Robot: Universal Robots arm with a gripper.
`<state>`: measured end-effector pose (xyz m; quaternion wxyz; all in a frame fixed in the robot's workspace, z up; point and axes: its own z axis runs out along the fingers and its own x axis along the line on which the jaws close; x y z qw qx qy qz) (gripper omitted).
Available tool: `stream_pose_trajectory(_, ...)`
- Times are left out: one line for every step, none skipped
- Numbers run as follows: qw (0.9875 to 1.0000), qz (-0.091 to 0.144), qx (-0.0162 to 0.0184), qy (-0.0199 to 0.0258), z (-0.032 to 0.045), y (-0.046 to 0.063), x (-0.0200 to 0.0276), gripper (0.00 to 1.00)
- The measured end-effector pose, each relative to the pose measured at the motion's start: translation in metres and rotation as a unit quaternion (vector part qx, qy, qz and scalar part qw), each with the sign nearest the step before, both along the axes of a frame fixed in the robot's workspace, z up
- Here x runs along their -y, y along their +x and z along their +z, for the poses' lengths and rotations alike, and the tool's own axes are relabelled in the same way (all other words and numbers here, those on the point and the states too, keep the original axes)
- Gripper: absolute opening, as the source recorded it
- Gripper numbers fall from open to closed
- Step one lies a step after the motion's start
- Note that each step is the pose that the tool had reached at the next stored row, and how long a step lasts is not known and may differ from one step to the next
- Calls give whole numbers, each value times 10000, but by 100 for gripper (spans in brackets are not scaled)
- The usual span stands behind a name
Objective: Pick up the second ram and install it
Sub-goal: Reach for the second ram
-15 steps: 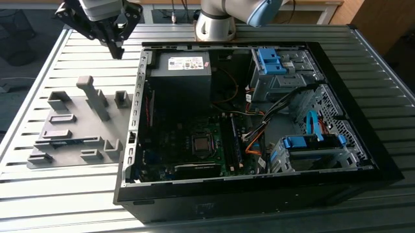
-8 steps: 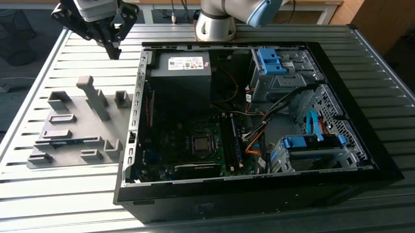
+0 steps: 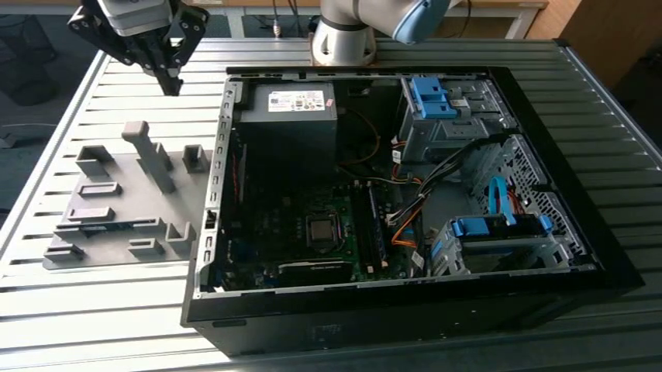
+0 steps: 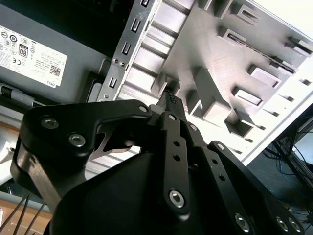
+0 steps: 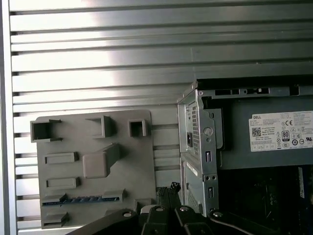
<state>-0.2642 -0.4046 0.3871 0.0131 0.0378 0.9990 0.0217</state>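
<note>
The second ram [image 5: 80,199] is a thin blue-green stick lying in a slot near one edge of the grey fixture plate [image 5: 132,166]. In the exterior view the ram [image 3: 112,225] sits low on the plate [image 3: 124,186], at that view's left. My gripper [image 3: 170,84] hangs well above the ribbed table, beyond the plate's far end and beside the rear corner of the open computer case [image 3: 213,186]. Its black fingers meet at the tips in both wrist views, shut with nothing between them [image 4: 170,98] [image 5: 166,188].
Several raised grey blocks, one a tall post [image 3: 150,151], stand on the fixture plate. Inside the case are a grey power supply [image 3: 290,116], the motherboard with long black slots [image 3: 364,221], loose cables [image 3: 408,217] and blue drive brackets [image 3: 429,97]. The arm's base [image 3: 342,39] stands behind the case.
</note>
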Motion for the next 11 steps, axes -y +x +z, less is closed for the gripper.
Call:
stream_pose_trajectory(10000,0,0,0,0,-16,1,11)
stream_pose_trajectory(10000,0,0,0,-1,-31,3,11)
stream_pose_trajectory(10000,0,0,0,-2,-47,6,11)
stream_pose_trajectory(10000,-1,0,0,-3,-66,11,11)
stream_pose_trajectory(10000,0,0,0,-4,-85,17,11)
stream_pose_trajectory(10000,0,0,0,-5,-106,24,11)
stream_pose_trajectory(10000,0,0,0,-6,-134,33,11)
stream_pose_trajectory(10000,0,0,0,-7,-163,42,11)
stream_pose_trajectory(10000,0,0,0,-7,-193,50,11)
stream_pose_trajectory(10000,0,0,0,-8,-223,58,11)
stream_pose_trajectory(10000,0,0,0,-10,-255,68,11)
